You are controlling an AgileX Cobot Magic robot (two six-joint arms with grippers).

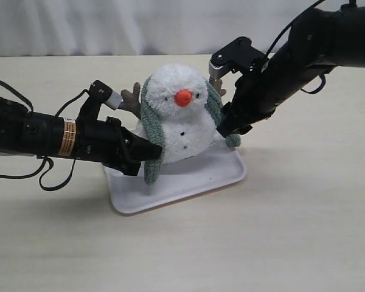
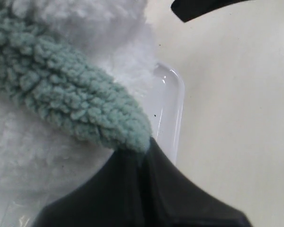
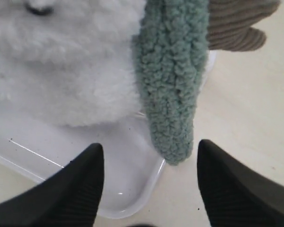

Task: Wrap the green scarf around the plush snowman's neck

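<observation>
Your left jaws are pinching one scarf (image 2: 71, 94) end; your right jaws are standing spread, the other end hanging lengthwise just ahead between them.

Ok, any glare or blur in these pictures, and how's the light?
Exterior view: soft even light, only faint shadows beneath the tray. Left wrist view: glare along the tray rim, scarf crisp, snowman washed out. Right wrist view: thin glint on the tray, dark fingers slightly soft.
</observation>
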